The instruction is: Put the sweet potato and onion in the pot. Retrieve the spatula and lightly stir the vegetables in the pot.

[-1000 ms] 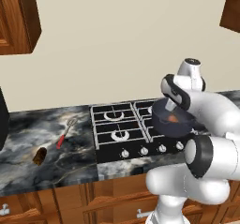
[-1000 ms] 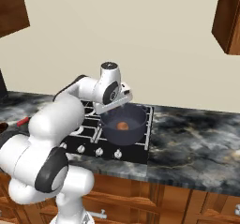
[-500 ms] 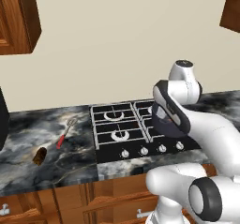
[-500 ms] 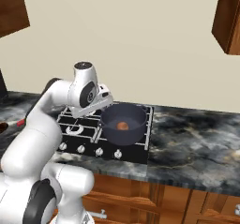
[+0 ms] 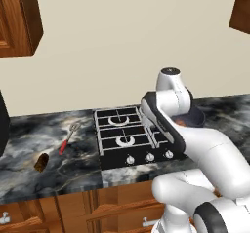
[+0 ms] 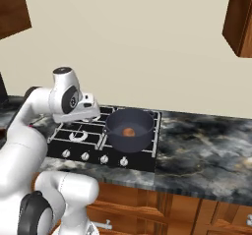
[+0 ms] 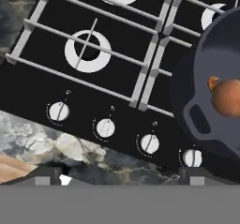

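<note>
- Dark marbled tabletop (image 5: 29, 139) runs across the middle of the left base view, under a cream wall and brown wood cabinets, with a black four-burner stove (image 5: 124, 137) set into it.
- Pot (image 6: 129, 129) sits on the stove at the centre of the right base view, on the right-hand side of the grates; in the hand view its dark rim and a side handle show at the right edge.
- Onion (image 6: 129, 131) lies inside the pot on its floor; in the hand view it is the orange-brown ball at the far right.
- Sweet potato (image 5: 41, 162) lies on the tabletop at the lower left of the left base view, well apart from the stove.
- Spatula (image 5: 68, 136) lies on the tabletop just above and right of the sweet potato, red handle toward the lower left, wiry head toward the stove; the two look apart.
- Arm's hand (image 6: 78, 110) hangs over the left half of the stove, left of the pot in the right base view.
- Gripper (image 7: 123, 181): the jaws are spread wide and released, nothing between them; both tips poke up at the bottom of the hand view, over the row of stove knobs (image 7: 105, 128).
</note>
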